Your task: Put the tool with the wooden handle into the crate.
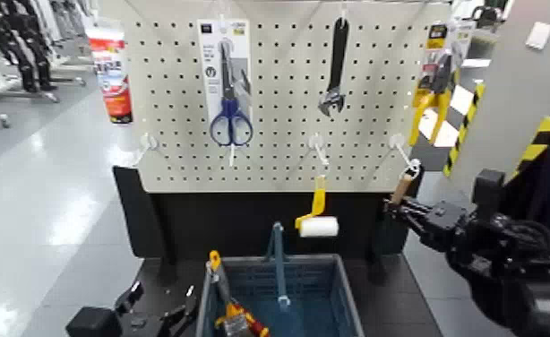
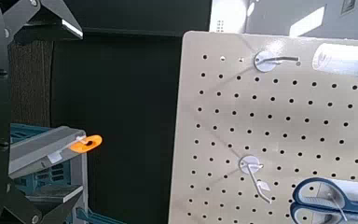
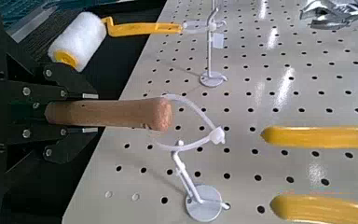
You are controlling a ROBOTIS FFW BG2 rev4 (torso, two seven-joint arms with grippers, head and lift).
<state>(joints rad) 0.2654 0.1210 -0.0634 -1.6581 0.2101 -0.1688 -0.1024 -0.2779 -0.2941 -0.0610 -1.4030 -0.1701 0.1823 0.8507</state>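
The left claw (image 1: 164, 314) is open and empty, low down beside the big blue basket (image 1: 283, 291); next, the white roller (image 1: 319, 226) hangs from the board (image 1: 279, 99); then the right claw (image 1: 395, 208) is closed on the wooden handle (image 3: 112, 114), up by a white hook (image 3: 194, 177), outside the basket.

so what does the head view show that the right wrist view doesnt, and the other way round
Only the head view: the scissors and the left pincer.

Only the right wrist view: the round base of the nearest hook, seen close up.

Both: the wooden handle in the right pincer, and the white roller.
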